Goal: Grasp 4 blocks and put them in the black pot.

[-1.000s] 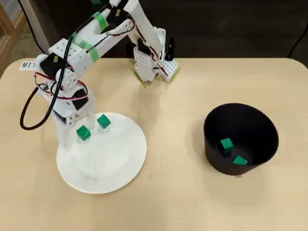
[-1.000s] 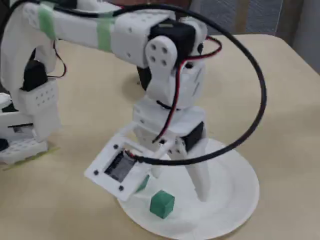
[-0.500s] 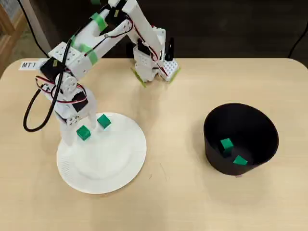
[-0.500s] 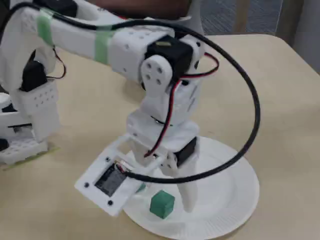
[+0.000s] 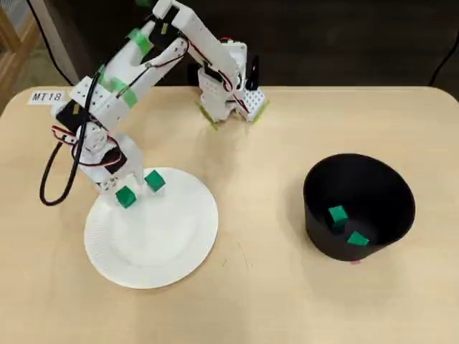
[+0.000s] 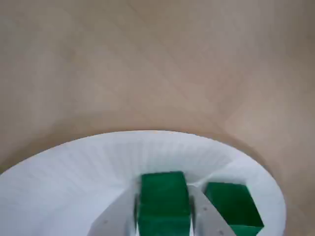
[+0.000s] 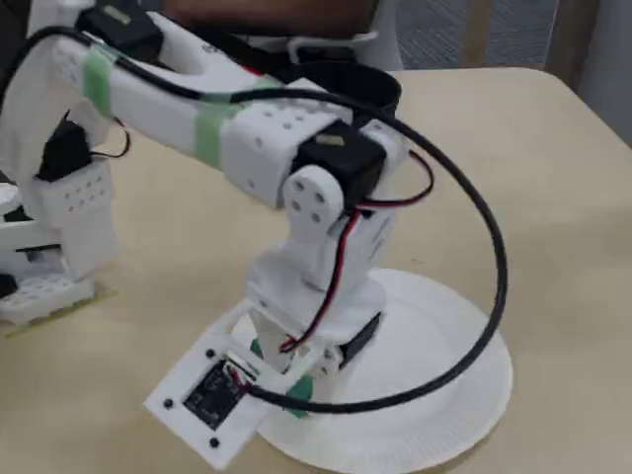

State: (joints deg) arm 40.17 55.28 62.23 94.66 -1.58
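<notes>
We have the tool [image 6: 165, 216] narrow around one green block [image 6: 163, 204] on the plate [image 6: 74, 167]; the pot [image 5: 358, 208] lies well right in the overhead view.

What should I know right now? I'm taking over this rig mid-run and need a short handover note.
Gripper: down on the white paper plate, fingers either side of one green cube block; whether it is clamped yet cannot be told.
Second green cube lies beside it on the plate.
Black pot, at the right in the overhead view, holds two green cubes.
Done: two in the pot. Left: the two on the plate.
</notes>
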